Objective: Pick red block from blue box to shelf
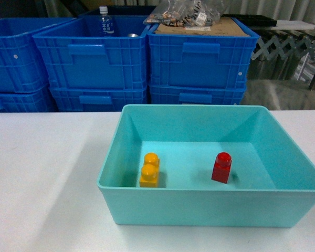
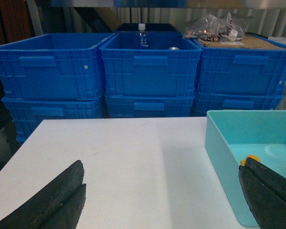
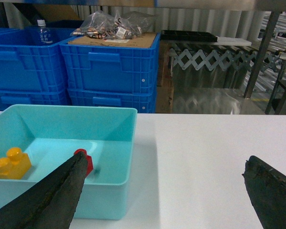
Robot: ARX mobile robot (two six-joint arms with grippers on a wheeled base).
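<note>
The glossy red block (image 1: 221, 167) is standing upright, stud up, on the smooth floor of the turquoise blue box (image 1: 210, 205), right of centre, well apart from a yellow-orange two-stud brick (image 1: 149, 170) lying lengthwise front to back. The box is sitting on a white worktop (image 1: 42, 173). The left gripper (image 2: 162, 200) and right gripper (image 3: 169, 200) are each gaping wide, holding nothing.

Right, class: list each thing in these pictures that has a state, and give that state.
red block: upright in the blue box, stud up, ungripped.
yellow brick: on the box floor, studs up.
left end effector: open, holding nothing.
right end effector: open, holding nothing.
bottle: upright in a crate.
</note>
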